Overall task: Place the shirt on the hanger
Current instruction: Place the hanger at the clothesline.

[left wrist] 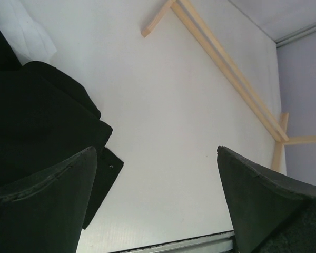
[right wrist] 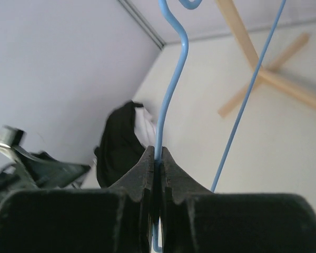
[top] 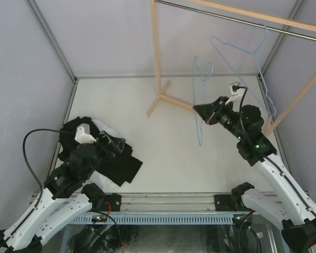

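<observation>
Right gripper pinched tight on blue hanger, carrying it through the air, while left gripper gapes wide, empty, over black garment partly burying the shirt, likely poised to grab

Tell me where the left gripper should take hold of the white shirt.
Probably grip the white shirt by its exposed corner, poking out beyond the black garment that covers the rest. Bring the open left gripper down from above on that far side, pinching only white fabric.
</observation>
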Tool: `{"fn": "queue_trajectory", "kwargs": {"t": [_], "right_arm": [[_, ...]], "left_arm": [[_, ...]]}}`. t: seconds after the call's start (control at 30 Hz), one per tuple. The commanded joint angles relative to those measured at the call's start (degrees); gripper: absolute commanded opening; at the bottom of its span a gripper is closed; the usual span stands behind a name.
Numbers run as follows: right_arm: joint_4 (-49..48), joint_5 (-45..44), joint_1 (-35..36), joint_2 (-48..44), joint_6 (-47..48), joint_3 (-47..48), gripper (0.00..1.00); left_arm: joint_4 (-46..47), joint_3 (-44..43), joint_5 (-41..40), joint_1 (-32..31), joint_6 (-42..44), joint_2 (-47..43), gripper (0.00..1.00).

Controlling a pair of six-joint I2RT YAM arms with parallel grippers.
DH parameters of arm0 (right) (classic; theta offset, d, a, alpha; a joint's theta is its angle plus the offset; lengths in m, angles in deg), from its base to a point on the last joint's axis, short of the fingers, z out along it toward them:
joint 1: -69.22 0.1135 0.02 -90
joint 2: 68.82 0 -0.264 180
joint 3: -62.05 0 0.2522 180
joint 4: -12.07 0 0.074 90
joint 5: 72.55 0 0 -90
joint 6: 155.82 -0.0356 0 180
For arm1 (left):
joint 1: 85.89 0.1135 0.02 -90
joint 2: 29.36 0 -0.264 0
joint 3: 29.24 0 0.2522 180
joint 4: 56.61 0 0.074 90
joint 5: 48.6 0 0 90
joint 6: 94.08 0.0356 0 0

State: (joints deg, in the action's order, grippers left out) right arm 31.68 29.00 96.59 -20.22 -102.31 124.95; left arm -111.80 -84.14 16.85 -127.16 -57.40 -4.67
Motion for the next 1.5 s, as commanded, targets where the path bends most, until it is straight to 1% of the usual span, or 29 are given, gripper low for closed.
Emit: {"fn": "queue_trajectory", "kwargs": {"t": [0.0, 0.23, 0.33, 0.57, 0.8, 1.1, 1.33, 1.47], "right_arm": [[-7.82, 12.44, -7.42, 2.46, -6.50, 6.15, 0.00], [-16.25, 20.43, -14.37, 9.66, -14.31, 13.47, 0.00], [-20.62, 22.06, -16.43, 12.71, -18.34, 15.41, 0.00], [-25.43, 21.99, -19.11, 17.47, -24.29, 19.77, 0.00], [-30.03, 21.71, -19.78, 21.66, -29.24, 22.91, 0.00], [-34.73, 19.22, -20.43, 26.05, -35.24, 23.25, 0.00], [-35.36, 17.39, -20.78, 28.27, -36.59, 24.27, 0.00], [-33.12, 16.01, -20.75, 28.48, -35.75, 24.32, 0.00]], "left_arm": [[0.44, 2.28, -0.32, 0.59, 1.30, -0.01, 0.99], [0.31, 3.78, 1.67, 1.58, 1.03, 0.17, 0.99], [-0.16, 3.97, 2.01, 2.11, 1.05, -0.10, 0.99], [0.08, 5.37, 3.71, 2.60, 0.48, -0.84, 0.98], [0.55, 7.19, 5.51, 2.60, -0.74, -1.44, 0.98], [0.21, 7.69, 6.01, 2.69, -0.79, -1.64, 0.97], [-0.26, 8.44, 5.80, 2.74, -0.97, -2.16, 0.97], [-0.79, 8.81, 5.44, 2.74, -1.04, -2.61, 0.97]]}}
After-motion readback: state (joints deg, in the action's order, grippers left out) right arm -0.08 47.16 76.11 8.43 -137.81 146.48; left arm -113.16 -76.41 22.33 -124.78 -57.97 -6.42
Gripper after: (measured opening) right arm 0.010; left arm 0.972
